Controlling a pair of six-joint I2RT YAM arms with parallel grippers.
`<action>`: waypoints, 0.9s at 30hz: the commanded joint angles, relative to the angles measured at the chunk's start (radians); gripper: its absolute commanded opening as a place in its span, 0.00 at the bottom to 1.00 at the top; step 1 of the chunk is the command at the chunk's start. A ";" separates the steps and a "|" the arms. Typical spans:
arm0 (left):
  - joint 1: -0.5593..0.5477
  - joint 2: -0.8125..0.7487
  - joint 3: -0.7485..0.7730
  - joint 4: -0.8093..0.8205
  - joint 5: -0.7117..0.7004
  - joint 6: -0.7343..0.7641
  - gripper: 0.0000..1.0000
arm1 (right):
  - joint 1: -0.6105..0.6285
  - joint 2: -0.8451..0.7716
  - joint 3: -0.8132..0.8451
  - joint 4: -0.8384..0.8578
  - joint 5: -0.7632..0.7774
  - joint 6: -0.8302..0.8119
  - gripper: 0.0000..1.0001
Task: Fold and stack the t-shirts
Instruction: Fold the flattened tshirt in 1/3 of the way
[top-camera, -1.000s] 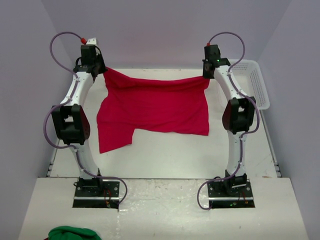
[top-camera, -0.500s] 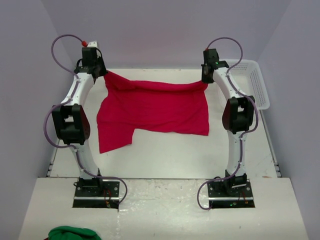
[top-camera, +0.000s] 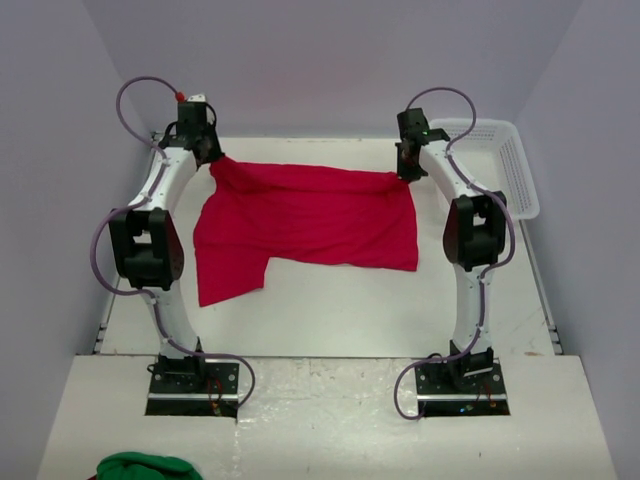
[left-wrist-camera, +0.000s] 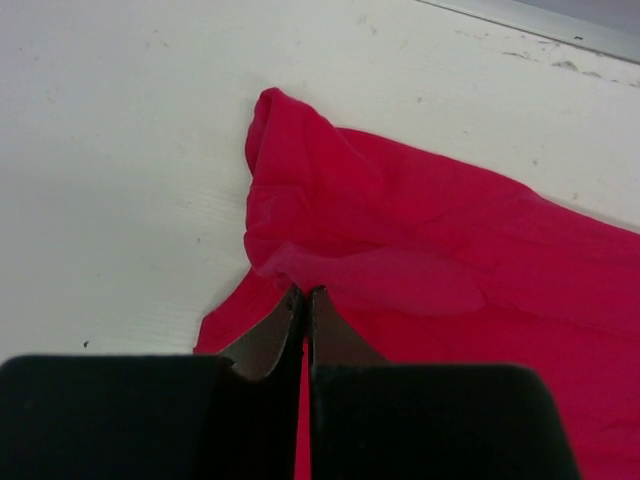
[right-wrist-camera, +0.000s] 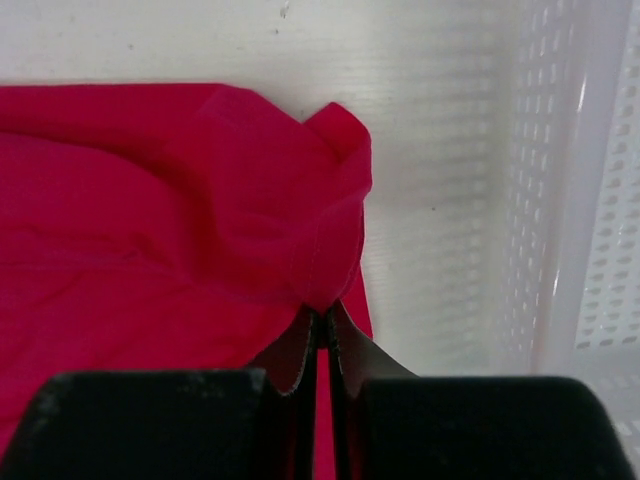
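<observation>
Shift: both arms have eased the held far corners inward and lower.
Shirt: plain red soft-cloth t-shirt (top-camera: 310, 215), rumpled, draped across white surface (top-camera: 350, 300).
Left jaws: pinching one bunched corner.
Right jaws: pinching the other.

white mesh basket (top-camera: 517, 165), green cloth (top-camera: 140, 467)

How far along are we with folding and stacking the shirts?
Early. Done: the red shirt lies spread on the table, with no fold made that I can see. In hand: the left gripper and right gripper are each shut on a far corner, cloth bunched at the jaws. Left: every fold, then the stack; no folded shirt is in view.
</observation>
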 joint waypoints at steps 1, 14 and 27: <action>-0.002 -0.018 -0.013 -0.025 -0.056 -0.017 0.00 | 0.009 -0.070 -0.031 -0.017 -0.004 0.023 0.00; -0.008 -0.049 -0.131 -0.105 -0.203 -0.092 0.00 | 0.014 -0.087 -0.094 -0.062 0.094 0.104 0.00; -0.008 -0.052 -0.172 -0.129 -0.263 -0.132 0.00 | 0.014 -0.080 -0.193 -0.037 0.089 0.118 0.00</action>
